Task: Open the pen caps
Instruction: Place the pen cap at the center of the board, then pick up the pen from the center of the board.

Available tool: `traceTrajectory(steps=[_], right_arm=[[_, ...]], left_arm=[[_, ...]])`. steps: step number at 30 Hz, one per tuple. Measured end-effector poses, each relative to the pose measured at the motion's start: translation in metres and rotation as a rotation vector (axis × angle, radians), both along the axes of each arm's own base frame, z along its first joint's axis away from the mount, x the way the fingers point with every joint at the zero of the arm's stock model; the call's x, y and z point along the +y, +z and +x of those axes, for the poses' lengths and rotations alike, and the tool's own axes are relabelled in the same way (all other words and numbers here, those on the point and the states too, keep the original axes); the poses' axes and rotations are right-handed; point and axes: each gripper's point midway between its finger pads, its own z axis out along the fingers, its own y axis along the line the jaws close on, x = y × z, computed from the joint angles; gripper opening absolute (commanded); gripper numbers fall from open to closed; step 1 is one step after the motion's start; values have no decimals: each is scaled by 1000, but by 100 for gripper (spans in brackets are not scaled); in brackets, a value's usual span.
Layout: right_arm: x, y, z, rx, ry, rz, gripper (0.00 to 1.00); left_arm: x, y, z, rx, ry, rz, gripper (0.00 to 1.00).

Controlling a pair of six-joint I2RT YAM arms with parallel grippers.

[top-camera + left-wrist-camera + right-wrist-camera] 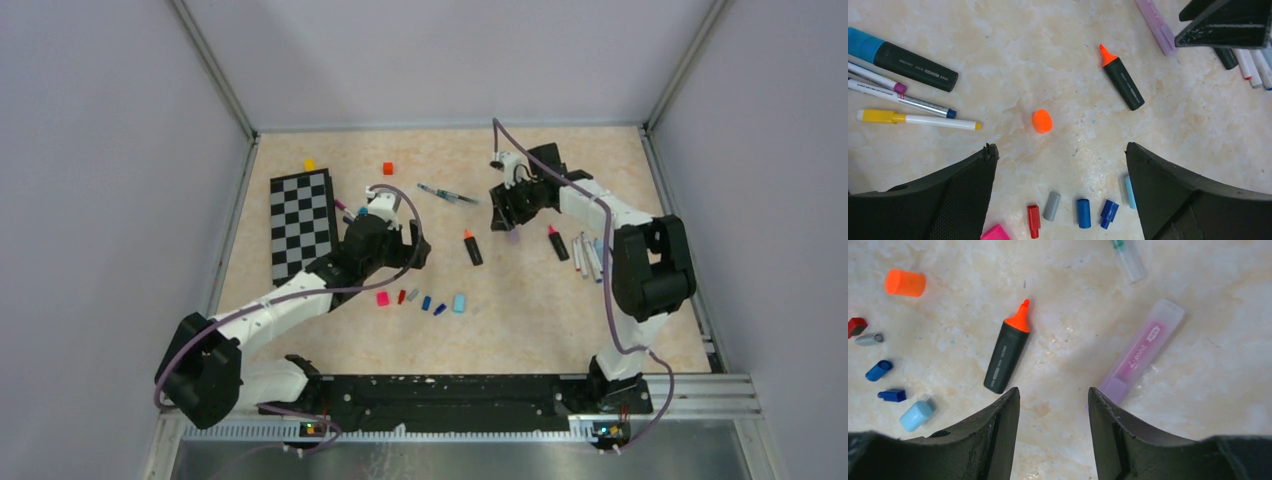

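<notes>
Pen caps (1051, 206) dot the mottled desk (540, 330), one half-hidden behind the left fingers (963, 195), spread empty; right fingers (993, 440) likewise parted.

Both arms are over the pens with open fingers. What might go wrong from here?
The round orange cap lies loose below the open left fingers; a nudge may roll it away. The pale purple highlighter lies close by the right fingers, so a sideways move might sweep it. The orange highlighter has its tip bare and may mark the table if dragged.
</notes>
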Motion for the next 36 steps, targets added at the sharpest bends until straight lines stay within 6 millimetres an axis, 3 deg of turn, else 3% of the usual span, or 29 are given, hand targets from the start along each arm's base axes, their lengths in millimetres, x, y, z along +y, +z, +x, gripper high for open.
traceTrajectory(steps=[5,9,14,23,27,31,33,36], right_arm=[[-9,2,35,-52,-73,-81,53],[-22,-13,57,-64,-174,-176,53],[-36,-41,60,-14,-272,-264,51],[-37,-55,58,24,-329,-282,42],[-35,-57,62,5,-335,-298,27],[-36,-57,63,-5,-340,-305,7],[-36,-57,64,-7,-341,-308,1],[-36,-56,64,-10,-342,-304,0]], left_arm=[[10,3,-14,-48,2,-52,99],[20,-8,-28,-42,12,-75,99],[23,-11,-40,-42,7,-121,99],[17,-2,-40,-58,-2,-175,99],[15,1,-42,-60,-14,-188,99],[9,16,-45,-94,-54,-233,99],[4,26,-48,-119,-88,-266,99],[-7,35,-55,-142,-162,-315,99]])
